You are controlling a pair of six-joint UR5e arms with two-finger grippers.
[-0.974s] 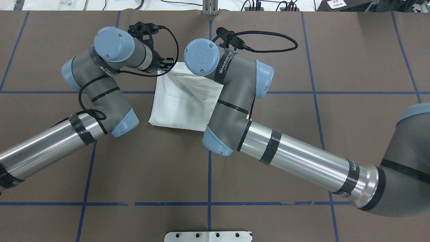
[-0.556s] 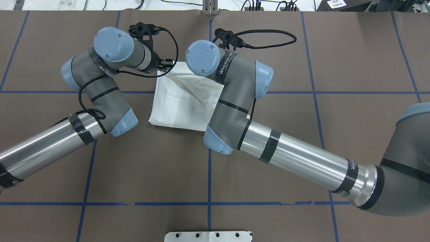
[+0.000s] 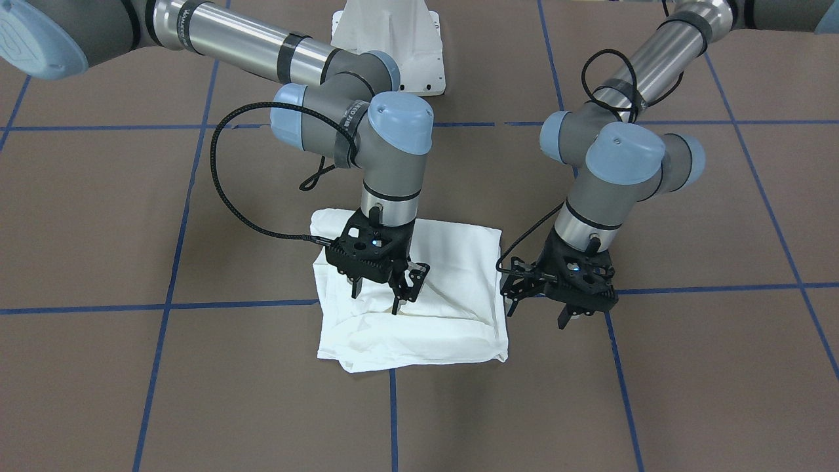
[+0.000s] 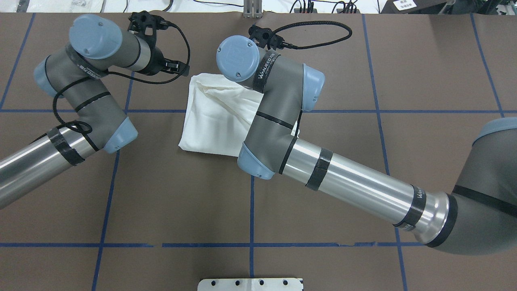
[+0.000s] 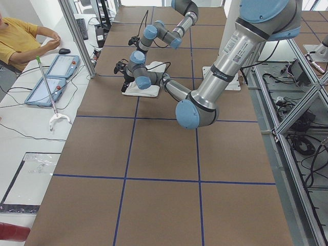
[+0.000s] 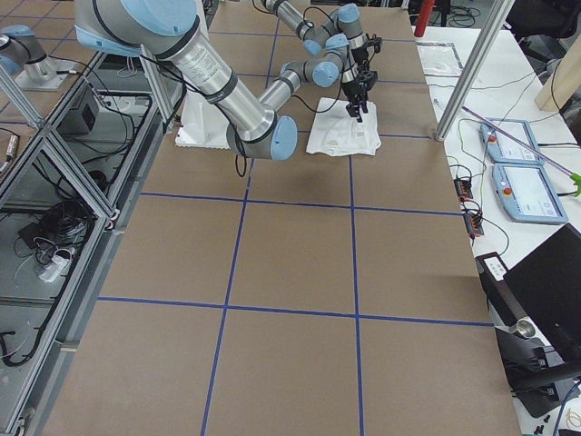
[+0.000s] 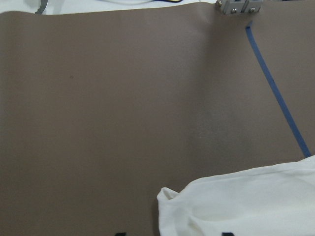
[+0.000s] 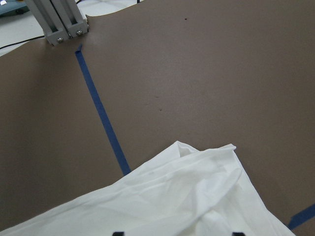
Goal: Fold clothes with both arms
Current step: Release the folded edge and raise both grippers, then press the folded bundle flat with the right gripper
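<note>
Left arm (image 4: pixel 91 101) farther from one shirt (image 4: pixel 210 117)

Plain white on the folded, creased cotton T-shirt (image 3: pixel 426 328), with pale grey shading along its wrinkles. Flat matte brown over the paper-covered desk (image 3: pixel 196 393), crossed by a wide grid of thin blue tape lines (image 3: pixel 229 305). Polished silver tubes, darker grey joints, light blue round caps and black bands on the left jointed robot arm (image 3: pixel 609 177) and the right jointed robot arm (image 3: pixel 387 151); matte black with a small blue-white lit spot on the left two-finger tool (image 3: pixel 537 319) and the right two-finger tool (image 3: pixel 375 303); glossy white on the pedestal base (image 3: pixel 426 59).
</note>
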